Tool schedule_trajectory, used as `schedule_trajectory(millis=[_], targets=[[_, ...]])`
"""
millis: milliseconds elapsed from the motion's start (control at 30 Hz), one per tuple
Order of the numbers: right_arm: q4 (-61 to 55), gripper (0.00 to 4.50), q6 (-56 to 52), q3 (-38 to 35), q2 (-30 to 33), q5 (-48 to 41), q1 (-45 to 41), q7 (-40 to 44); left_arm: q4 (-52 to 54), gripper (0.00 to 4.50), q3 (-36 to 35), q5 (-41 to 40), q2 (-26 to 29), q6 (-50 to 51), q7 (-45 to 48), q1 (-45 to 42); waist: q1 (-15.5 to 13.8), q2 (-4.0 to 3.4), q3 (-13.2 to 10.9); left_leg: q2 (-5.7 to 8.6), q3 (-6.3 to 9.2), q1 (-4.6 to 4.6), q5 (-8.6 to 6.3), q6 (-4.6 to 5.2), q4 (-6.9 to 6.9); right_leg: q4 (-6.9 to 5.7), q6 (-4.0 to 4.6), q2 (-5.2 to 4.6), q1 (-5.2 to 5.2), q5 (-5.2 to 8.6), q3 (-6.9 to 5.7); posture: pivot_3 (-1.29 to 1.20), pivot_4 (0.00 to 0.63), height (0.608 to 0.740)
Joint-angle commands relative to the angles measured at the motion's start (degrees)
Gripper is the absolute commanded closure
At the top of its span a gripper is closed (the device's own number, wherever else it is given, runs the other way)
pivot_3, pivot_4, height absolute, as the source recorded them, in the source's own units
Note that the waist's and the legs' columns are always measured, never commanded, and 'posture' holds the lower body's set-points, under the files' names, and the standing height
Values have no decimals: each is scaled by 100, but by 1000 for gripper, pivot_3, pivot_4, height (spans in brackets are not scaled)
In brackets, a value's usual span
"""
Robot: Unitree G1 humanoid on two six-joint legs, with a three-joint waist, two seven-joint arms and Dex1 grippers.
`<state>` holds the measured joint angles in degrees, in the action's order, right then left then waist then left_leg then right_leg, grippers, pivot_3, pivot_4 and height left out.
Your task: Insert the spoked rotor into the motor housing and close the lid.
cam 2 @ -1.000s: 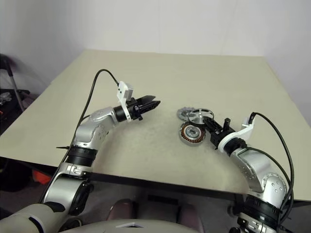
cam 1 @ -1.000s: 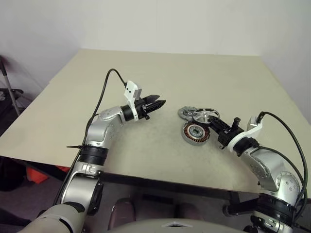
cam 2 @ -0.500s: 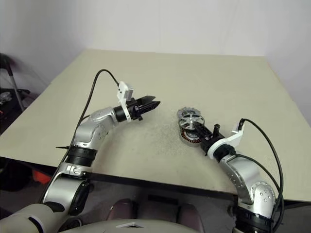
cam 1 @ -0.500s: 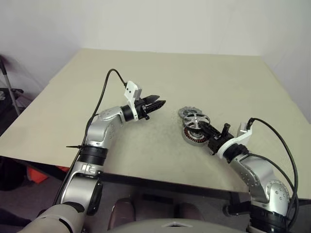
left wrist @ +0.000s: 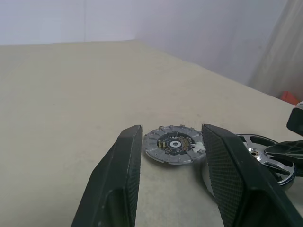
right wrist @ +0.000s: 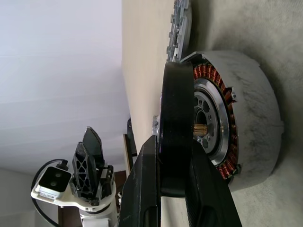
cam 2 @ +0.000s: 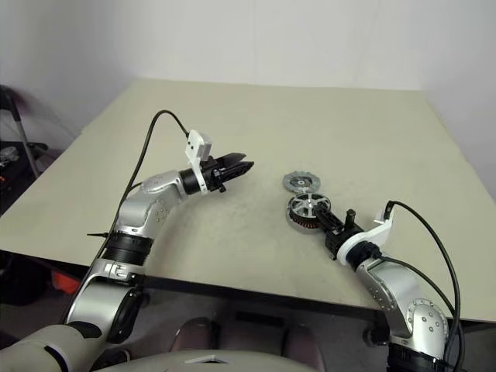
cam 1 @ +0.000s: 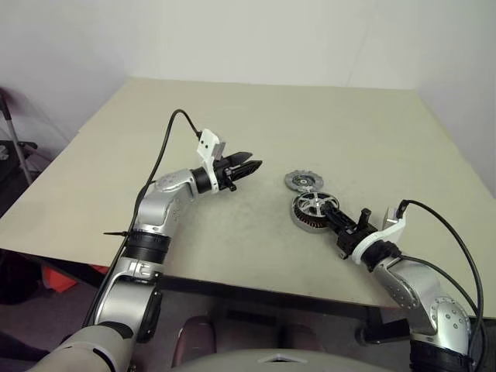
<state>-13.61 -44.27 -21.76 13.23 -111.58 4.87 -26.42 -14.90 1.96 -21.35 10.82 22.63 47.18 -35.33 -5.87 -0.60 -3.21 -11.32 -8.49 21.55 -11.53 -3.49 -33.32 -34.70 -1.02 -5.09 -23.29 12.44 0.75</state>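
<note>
The motor housing, a short grey cylinder with copper windings, stands on the table toward the front right. The spoked rotor, dark-rimmed with pale spokes, is held flat just over the housing's open top, and a narrow gap still shows between them. My right gripper is shut on the rotor's rim, reaching in from the front right. Just behind the housing, the lid, a ribbed grey disc, lies flat. My left gripper hovers open and holds nothing, to the left of the lid.
The beige table stretches wide and bare behind and to the left of the parts. Its front edge runs close under my right forearm. Cables trail from both wrists.
My right gripper has carried the rotor down and back toward the front, from a raised tilt beside the lid to level over the housing. The left arm has stayed still.
</note>
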Motion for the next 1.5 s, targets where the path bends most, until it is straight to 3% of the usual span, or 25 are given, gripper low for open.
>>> schedule_trajectory(millis=[33, 300, 1400, 1500], targets=[[-497, 4155, 168, 67, -117, -142, -235, -175, 109, 2376, -23, -2, 24, -117, -4, -128, 2, 0, 0, 0, 0, 0, 0, 0, -1, -1, 0, 0, 0, 0, 0, 0, 0, 740], [-607, 4155, 459, 295, -204, -142, -413, -594, 118, 2376, -4, 40, 28, -149, -33, -106, -1, 3, 2, 1, 1, -1, 0, 0, -3, -4, -1, -3, 0, -1, -3, 0, 0, 740], [-282, 4155, 682, 419, 232, -103, -66, -472, 57, 2376, -24, 127, 59, -213, -18, -151, -17, 9, 10, 2, 7, 3, 0, 1, -13, -6, -2, -9, 7, -2, -17, 0, 0, 740], [-264, 3110, 629, 451, 327, -61, -5, -313, 34, 2376, -23, 133, 63, -231, -19, -165, -38, 11, 11, 1, 7, 3, 0, 2, -14, -5, -2, -12, 9, -2, -25, 0, 0, 740]])
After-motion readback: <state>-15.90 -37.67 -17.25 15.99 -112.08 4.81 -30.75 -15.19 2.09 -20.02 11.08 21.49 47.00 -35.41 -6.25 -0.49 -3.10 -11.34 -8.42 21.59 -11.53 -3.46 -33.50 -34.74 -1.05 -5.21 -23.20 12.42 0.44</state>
